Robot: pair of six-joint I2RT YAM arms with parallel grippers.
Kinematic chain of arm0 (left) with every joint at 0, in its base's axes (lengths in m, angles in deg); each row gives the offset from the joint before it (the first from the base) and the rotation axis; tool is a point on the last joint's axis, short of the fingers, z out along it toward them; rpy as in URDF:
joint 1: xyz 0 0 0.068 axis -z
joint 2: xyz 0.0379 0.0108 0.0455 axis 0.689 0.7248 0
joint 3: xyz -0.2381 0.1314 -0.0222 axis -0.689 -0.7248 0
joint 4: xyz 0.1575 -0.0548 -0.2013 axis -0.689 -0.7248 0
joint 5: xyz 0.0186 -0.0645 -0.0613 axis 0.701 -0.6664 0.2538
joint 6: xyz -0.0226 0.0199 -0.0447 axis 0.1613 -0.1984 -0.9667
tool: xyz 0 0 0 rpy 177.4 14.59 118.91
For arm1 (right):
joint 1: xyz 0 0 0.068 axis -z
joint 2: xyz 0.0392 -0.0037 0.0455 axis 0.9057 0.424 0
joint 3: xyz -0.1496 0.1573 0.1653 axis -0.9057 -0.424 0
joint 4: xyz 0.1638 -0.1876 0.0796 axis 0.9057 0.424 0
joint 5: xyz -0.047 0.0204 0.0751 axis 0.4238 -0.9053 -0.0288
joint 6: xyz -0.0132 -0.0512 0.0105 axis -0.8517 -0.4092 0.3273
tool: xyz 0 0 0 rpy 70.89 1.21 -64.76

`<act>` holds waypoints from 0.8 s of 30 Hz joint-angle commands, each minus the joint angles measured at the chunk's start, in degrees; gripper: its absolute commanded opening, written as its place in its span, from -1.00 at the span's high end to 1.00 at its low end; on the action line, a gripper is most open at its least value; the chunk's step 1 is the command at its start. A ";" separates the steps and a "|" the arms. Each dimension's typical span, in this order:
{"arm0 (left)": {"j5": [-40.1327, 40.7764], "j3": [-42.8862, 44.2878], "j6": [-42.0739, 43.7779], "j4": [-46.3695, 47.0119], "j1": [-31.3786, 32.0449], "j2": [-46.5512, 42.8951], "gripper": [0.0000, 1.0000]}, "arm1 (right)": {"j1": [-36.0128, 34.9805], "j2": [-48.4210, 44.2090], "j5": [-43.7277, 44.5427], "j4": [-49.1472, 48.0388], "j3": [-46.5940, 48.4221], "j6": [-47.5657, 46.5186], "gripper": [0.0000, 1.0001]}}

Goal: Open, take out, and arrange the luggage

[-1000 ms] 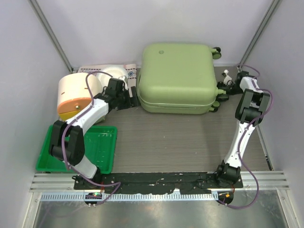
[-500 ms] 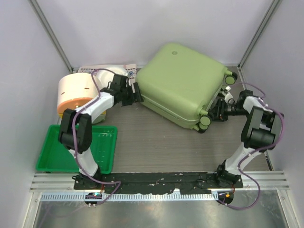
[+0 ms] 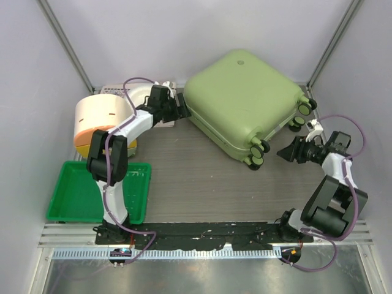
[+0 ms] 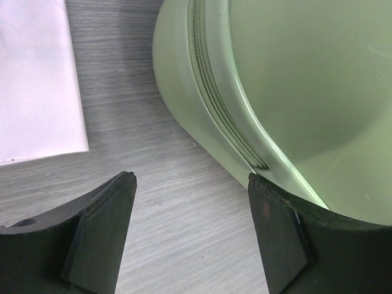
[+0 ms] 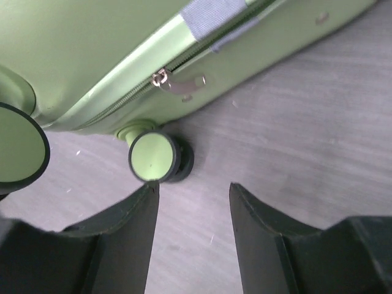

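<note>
One luggage (image 3: 245, 98), shut, lies skewed at back-centre of counter (image 3: 202, 184) — wheel end twd right claw (image 3: 282, 152), which is spread, empty, just short of a wheel (image 5: 154, 157). Left claw (image 3: 182, 109) — spread, empty — sits by opp. corner. Also 1 green tray (image 3: 73, 196), 1 round container (image 3: 98, 113).

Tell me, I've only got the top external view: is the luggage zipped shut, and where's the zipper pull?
Observer: The right wrist view shows the zipper pull on the side seam of the luggage, just above a wheel. The teeth there look closed.
Operator: Is the right gripper on it?
Observer: No. The right gripper is open, short of that wheel, with only table between its fingers.
Operator: And the left?
Observer: The left gripper is open too, with the luggage's rounded corner beside one finger.
</note>
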 commanded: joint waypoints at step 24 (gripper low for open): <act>-28.44 -7.33 27.36 -3.24 6.14 -26.59 -0.52 | -14.65 -3.47 6.78 -54.41 -16.55 10.55 0.21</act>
